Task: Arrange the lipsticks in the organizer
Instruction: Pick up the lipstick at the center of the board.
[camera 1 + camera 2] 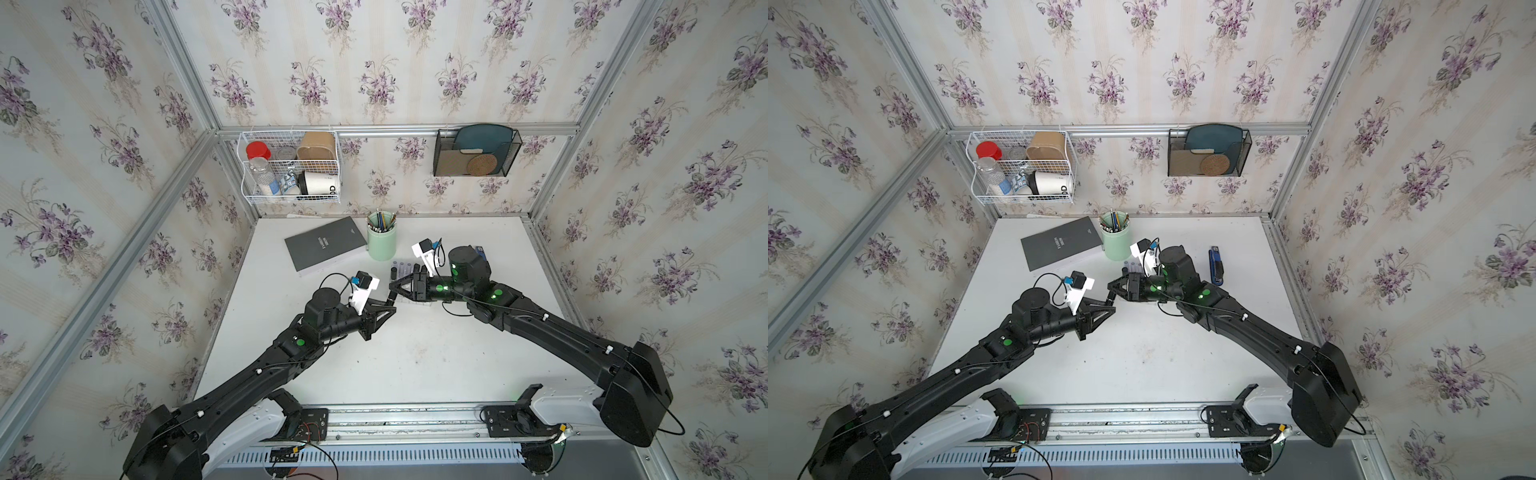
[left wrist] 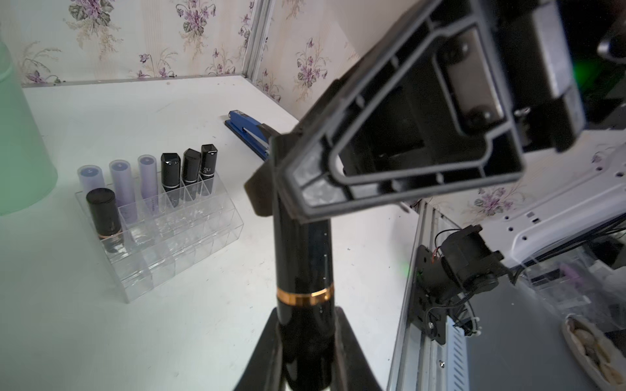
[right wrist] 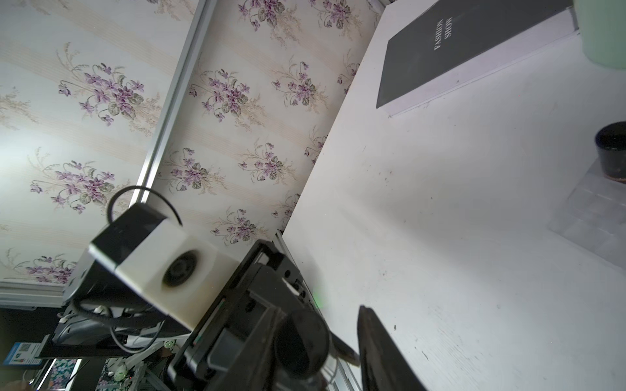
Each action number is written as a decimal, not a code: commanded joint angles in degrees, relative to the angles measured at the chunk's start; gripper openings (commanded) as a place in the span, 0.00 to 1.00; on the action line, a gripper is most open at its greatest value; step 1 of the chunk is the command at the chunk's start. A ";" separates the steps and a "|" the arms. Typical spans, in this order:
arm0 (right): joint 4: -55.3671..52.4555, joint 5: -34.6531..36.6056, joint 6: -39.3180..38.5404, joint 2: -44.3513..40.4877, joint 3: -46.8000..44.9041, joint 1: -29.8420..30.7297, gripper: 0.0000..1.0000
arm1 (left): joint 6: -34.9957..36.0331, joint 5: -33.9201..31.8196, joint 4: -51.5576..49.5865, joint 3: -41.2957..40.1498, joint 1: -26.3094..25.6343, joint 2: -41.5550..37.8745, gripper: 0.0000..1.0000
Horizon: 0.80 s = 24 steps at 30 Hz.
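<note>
My left gripper (image 1: 392, 297) is shut on the base of a black lipstick with a copper band (image 2: 305, 270), held in the air pointing at my right gripper (image 1: 392, 286). The right jaws stand on either side of the lipstick's far end (image 3: 301, 342). One finger (image 3: 379, 348) shows a gap beside it. The clear organizer (image 2: 189, 264) stands on the table just behind, holding three lilac lipsticks (image 2: 122, 176), three faceted black ones (image 2: 191, 166) and a round black one (image 2: 103, 210). In both top views the right gripper hides most of the organizer.
A mint-green pen cup (image 1: 381, 245) and a grey book (image 1: 326, 245) stand behind the organizer. A blue stapler (image 1: 1216, 266) lies to its right. A wire basket (image 1: 291, 166) and a black mesh rack (image 1: 476, 151) hang on the back wall.
</note>
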 commanded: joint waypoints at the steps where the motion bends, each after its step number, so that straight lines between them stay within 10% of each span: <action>1: 1.01 -5.67 -0.68 -0.01 0.70 -0.38 0.44 | -15.30 14.82 17.12 -2.29 4.60 2.88 0.00; 10: 3.11 -10.19 -0.14 0.57 1.14 -0.78 0.52 | -37.33 30.33 48.70 -3.13 8.50 17.30 0.00; 24: -6.49 -12.17 -6.04 1.62 4.18 -6.47 0.47 | -39.92 32.25 54.55 -3.26 8.56 19.61 0.00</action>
